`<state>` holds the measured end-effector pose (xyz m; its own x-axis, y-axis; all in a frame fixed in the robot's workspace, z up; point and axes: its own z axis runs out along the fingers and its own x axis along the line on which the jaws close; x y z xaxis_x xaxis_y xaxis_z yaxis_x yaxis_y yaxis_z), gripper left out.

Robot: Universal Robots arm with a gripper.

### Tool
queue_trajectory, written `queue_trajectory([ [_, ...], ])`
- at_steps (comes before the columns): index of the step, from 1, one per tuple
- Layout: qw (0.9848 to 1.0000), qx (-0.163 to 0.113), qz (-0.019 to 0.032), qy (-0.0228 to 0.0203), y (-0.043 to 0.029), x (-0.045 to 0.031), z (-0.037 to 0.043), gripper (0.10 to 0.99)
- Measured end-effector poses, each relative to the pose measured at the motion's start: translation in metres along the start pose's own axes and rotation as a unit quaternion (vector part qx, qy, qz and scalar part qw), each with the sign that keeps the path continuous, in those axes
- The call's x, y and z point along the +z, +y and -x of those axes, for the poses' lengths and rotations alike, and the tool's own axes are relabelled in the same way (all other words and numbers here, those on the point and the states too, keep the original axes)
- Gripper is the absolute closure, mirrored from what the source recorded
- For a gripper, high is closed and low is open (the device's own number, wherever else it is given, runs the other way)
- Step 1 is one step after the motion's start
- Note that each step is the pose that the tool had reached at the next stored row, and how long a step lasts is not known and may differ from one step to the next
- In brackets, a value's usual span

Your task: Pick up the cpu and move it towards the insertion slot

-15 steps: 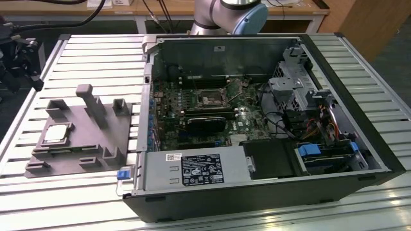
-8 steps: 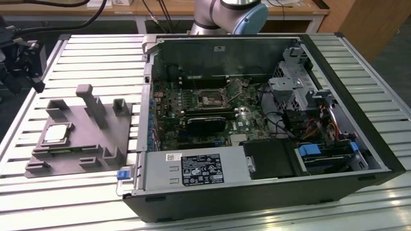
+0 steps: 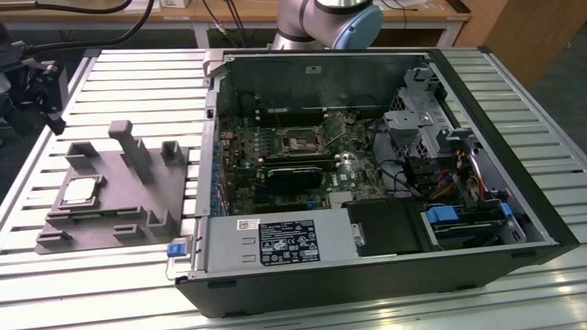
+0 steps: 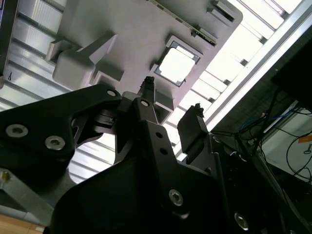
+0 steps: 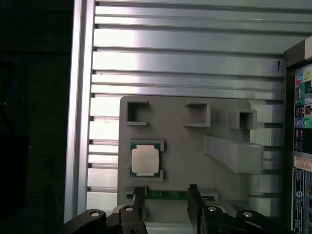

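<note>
the exterior view takes in the slatted metal counter. an open computer case lies on its side there with the motherboard showing. the insertion slot, a silvery square frame round a dark centre, sits in the upper middle of that board. to the exterior view's left of the case a grey plastic fixture rests on the counter. the cpu lies in a square recess on the side of the fixture away from the case, well apart from the slot. the arm rises behind the case

both wrist views bring in the claw, looking past its two black fingers towards the fixture. the fingers are spread, with a clear gap and nothing held between them

in the first wrist view the cpu lies flat with its shiny top up. it is square, so it has no long axis, and its edges run parallel with the fixture's edges. it sits beyond the fingertips, not touching them, and off the middle of the gap, more in line with one finger than the other. a green strip lies on the fixture between the fingertips. in the second wrist view the cpu shows as a bright square in its dark-rimmed recess, just past one fingertip
</note>
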<state>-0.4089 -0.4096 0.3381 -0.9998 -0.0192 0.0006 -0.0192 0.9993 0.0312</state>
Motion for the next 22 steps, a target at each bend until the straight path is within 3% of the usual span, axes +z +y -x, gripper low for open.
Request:
queue_trajectory([
  [22, 1.0000, 0.000, 0.0000, 0.0000, -0.0003, 0.0111, -0.0001, 0.612],
])
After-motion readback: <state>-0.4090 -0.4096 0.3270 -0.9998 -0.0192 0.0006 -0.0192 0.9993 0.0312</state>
